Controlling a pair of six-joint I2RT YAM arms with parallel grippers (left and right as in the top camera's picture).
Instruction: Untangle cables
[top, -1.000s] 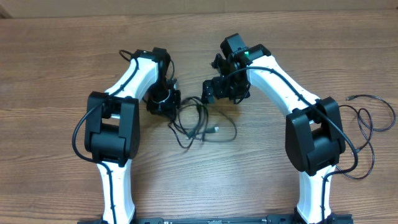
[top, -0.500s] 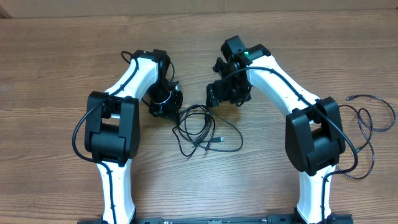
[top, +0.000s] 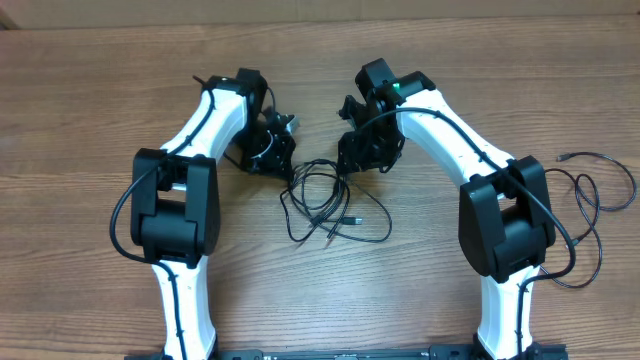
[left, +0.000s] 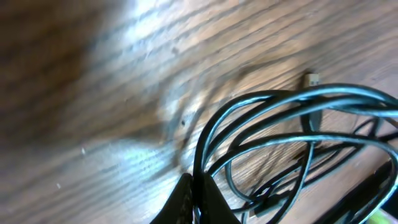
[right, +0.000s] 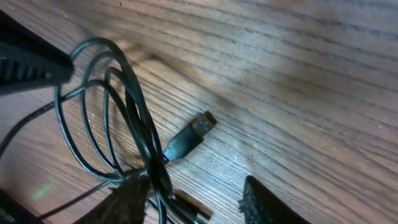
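Mid-table: left gripper (left: 194, 190) clamped on cables (right: 149, 146), tips cropped; right gripper (right: 193, 194) apart, partly cropped.

Left arm (top: 205, 120) and right arm (top: 450, 130): we log white curved shells joined by black joint housings (top: 175, 215), with a black cable (top: 116, 215) looping outside each elbow. Left gripper (left: 196, 193) and right gripper (right: 199, 202) are black. A green light (top: 397, 88) shows by the right wrist.

Wood table (top: 100, 120), tangled cables (top: 330, 215) at centre; loose cable (top: 598, 156), apparently separate, right
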